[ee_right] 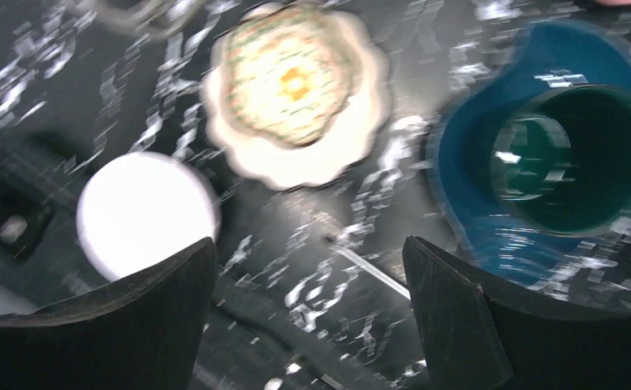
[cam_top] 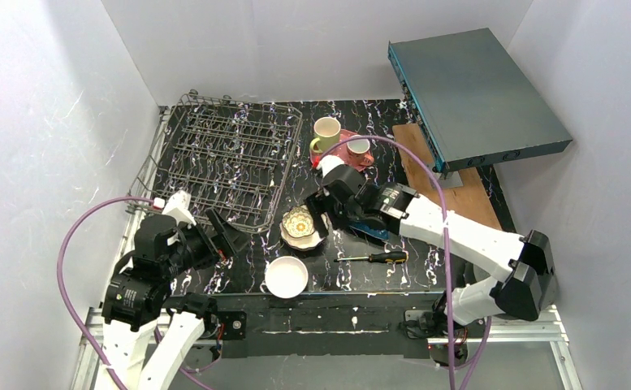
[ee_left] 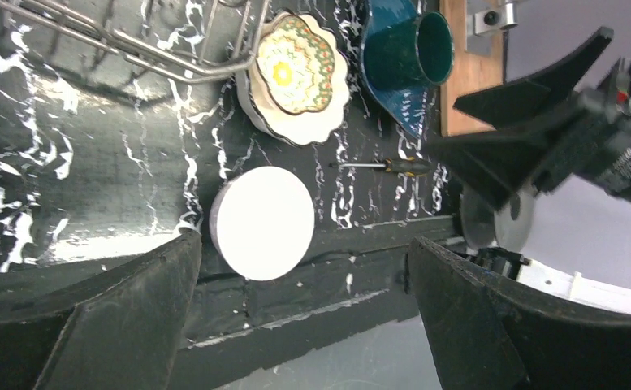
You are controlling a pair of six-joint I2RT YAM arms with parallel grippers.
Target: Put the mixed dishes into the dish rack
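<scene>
Now left end effector (ee_left: 304, 245), right end effector (ee_right: 308, 244) gape; green-inside cup (ee_right: 578, 158) tops blue plate (ee_right: 468, 203).

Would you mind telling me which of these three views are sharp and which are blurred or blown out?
Right wrist view: blurred throughout, the floral cream bowl and green-inside cup smeared, the white bowl blown out to a glow. Left wrist view: sharp, though that bowl is a featureless white disc. Top external view: crisp and evenly lit.

Right wrist view motion-blurred, blue leaf-shaped plate (cam_top: 374, 233) mostly hidden beneath right arm (cam_top: 458, 231)
</scene>
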